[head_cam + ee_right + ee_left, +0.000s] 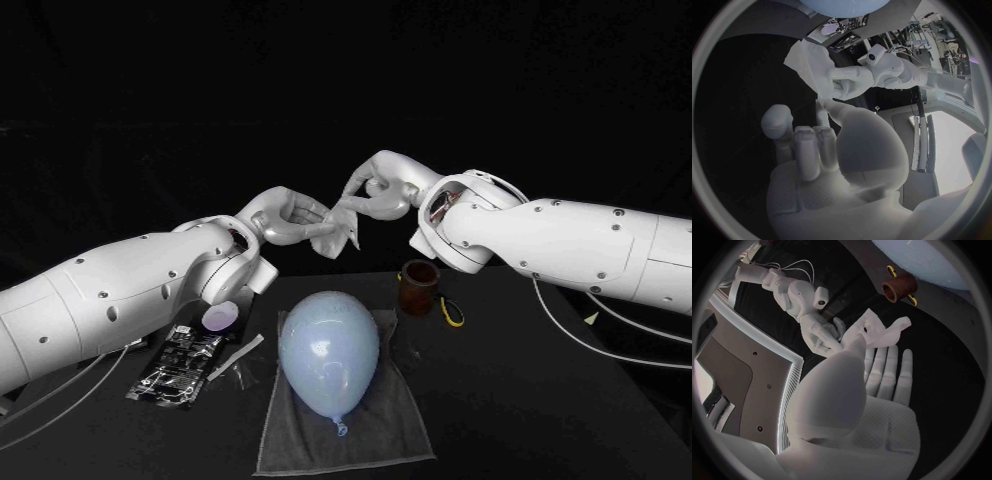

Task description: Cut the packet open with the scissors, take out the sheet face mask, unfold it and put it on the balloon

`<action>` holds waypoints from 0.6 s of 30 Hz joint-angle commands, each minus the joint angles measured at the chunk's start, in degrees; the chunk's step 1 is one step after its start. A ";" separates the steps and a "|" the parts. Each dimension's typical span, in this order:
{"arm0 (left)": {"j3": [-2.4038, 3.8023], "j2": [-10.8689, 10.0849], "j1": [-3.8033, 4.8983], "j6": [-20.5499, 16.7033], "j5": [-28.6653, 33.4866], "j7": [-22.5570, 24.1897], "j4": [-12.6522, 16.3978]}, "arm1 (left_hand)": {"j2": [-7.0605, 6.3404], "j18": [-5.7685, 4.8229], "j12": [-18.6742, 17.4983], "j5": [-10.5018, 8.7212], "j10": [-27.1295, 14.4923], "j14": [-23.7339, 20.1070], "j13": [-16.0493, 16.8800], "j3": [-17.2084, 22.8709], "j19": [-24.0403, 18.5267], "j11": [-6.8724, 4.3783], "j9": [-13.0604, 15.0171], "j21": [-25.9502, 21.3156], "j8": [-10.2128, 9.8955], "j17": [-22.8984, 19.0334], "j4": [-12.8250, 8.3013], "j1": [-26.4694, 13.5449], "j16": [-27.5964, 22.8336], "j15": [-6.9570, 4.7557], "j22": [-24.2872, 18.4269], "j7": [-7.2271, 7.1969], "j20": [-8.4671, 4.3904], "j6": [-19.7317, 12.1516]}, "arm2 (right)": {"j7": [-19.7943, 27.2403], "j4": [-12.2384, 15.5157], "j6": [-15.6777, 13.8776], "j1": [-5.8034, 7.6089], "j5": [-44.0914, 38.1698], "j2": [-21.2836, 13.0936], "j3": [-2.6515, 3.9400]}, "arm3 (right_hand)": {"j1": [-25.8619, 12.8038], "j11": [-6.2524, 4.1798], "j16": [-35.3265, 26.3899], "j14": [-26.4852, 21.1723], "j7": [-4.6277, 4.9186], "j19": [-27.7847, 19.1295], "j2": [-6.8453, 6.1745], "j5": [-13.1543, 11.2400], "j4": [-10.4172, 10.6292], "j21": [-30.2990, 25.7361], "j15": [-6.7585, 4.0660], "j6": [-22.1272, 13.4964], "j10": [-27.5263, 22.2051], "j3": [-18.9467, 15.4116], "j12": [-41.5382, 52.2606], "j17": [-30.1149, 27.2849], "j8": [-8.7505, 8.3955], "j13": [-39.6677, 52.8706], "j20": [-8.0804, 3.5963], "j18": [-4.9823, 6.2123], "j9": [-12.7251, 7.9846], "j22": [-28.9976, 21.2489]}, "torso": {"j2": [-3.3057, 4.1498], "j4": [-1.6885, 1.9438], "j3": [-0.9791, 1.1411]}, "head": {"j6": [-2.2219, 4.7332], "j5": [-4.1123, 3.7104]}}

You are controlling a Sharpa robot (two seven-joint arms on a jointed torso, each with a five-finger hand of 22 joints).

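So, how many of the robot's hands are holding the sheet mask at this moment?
2. The left hand holds the mask at one side and the right hand at the other, both raised beyond the balloon.

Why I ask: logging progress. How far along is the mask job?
Looks done: packet lies aside, mask is out. In hand: left hand and right hand hold the mask up between them, not yet flat. Left: spreading it over the bare balloon.
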 commanded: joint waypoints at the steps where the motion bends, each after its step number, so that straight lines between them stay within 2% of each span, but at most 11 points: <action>1: 0.08 0.03 0.02 0.43 0.20 0.43 0.18 | -0.39 0.98 -0.51 -0.06 0.74 1.01 -0.11 3.44 0.53 -0.22 -0.75 -0.61 -0.14 -0.08 0.53 1.14 -0.84 -0.20 -0.35 1.04 0.04 1.09 | -0.15 -0.13 0.55 0.03 -0.70 0.06 0.05 | 0.45 -0.55 0.22 6.04 -1.15 0.20 0.05 0.16 0.00 0.28 -0.35 1.55 5.99 0.32 0.20 15.10 0.33 15.05 -0.25 0.26 1.93 0.09 | 0.00 0.00 -0.02 | 0.02 0.01; 2: 0.08 -0.02 0.02 0.70 0.19 0.48 0.22 | -0.96 1.00 -0.92 -0.05 1.10 1.49 -0.13 5.59 0.71 -0.29 -1.17 -0.94 -0.22 -0.18 1.00 1.26 -1.43 -0.26 -0.48 0.95 0.05 1.59 | -0.17 -0.21 0.56 0.03 -0.72 0.07 0.05 | 0.45 -0.55 0.22 6.04 -1.15 0.20 0.05 0.16 0.00 0.28 -0.35 1.55 5.99 0.32 0.20 15.10 0.33 15.05 -0.25 0.26 1.93 0.09 | 0.01 -0.01 -0.02 | 0.01 0.02; 4: 0.09 -0.12 0.02 1.40 0.17 0.60 0.30 | -1.34 1.00 -1.20 -0.07 1.56 2.01 -0.13 7.36 0.82 -0.42 -1.39 -1.21 -0.12 -0.22 1.31 1.30 -1.79 -0.37 -0.55 0.80 0.05 2.18 | -0.21 -0.43 0.58 0.03 -0.77 0.07 0.05 | 0.45 -0.55 0.22 6.04 -1.15 0.20 0.05 0.16 0.00 0.28 -0.35 1.55 5.99 0.32 0.20 15.10 0.33 15.05 -0.25 0.26 1.93 0.09 | 0.01 -0.02 -0.02 | 0.02 0.00; 6: 0.10 -0.23 0.02 2.03 0.16 0.73 0.40 | -2.63 0.95 -2.06 -0.07 2.59 2.95 -0.16 11.04 1.02 -0.59 -1.83 -1.82 0.05 -0.36 1.72 0.50 -2.76 -0.53 -0.60 0.60 0.05 3.16 | -0.25 -0.64 0.60 0.03 -0.80 0.08 0.05 | 0.45 -0.55 0.22 6.04 -1.15 0.20 0.05 0.16 0.00 0.28 -0.35 1.55 5.99 0.32 0.20 15.10 0.33 15.05 -0.25 0.26 1.93 0.09 | 0.00 -0.01 -0.02 | 0.02 -0.01; 11: 0.12 -0.44 0.02 3.23 0.15 0.88 0.57 | -5.38 1.06 -4.23 -0.10 4.70 4.50 -0.14 18.08 1.91 -0.83 -2.35 -2.85 0.58 -0.52 0.96 -2.28 -4.97 -0.69 -0.56 0.32 0.04 4.46 | -0.30 -1.07 0.62 0.03 -0.83 0.13 0.05 | 0.45 -0.55 0.22 6.04 -1.15 0.20 0.05 0.16 0.00 0.28 -0.35 1.55 5.99 0.32 0.20 15.10 0.33 15.05 -0.25 0.26 1.93 0.09 | 0.01 0.04 -0.02 | 0.01 -0.03; 13: 0.12 -0.49 0.02 3.57 0.17 0.91 0.61 | -5.92 1.08 -4.78 -0.11 5.08 4.84 -0.13 19.29 2.11 -0.85 -2.39 -3.09 0.74 -0.51 0.58 -3.09 -5.44 -0.70 -0.55 0.32 0.04 4.63 | -0.31 -1.15 0.65 0.03 -0.84 0.14 0.05 | 0.45 -0.55 0.22 6.04 -1.15 0.20 0.05 0.16 0.00 0.28 -0.35 1.55 5.99 0.32 0.20 15.10 0.33 15.05 -0.25 0.26 1.93 0.09 | 0.01 0.03 -0.02 | 0.02 -0.03; 18: 0.13 -0.65 0.01 4.37 0.42 1.08 0.68 | -6.26 1.20 -5.45 -0.12 6.66 6.04 -0.09 20.96 2.55 -1.23 -2.21 -3.44 1.45 -0.33 -0.13 -4.59 -5.87 -1.02 -0.53 -0.06 0.03 5.47 | -0.38 -1.43 0.99 0.03 -0.84 0.18 0.05 | 0.49 -0.56 0.22 6.04 -1.15 0.22 0.01 0.16 -0.04 0.28 -0.38 1.54 5.99 0.40 0.20 15.10 0.34 15.05 -0.28 0.26 1.95 0.10 | 0.03 0.01 -0.06 | 0.06 -0.06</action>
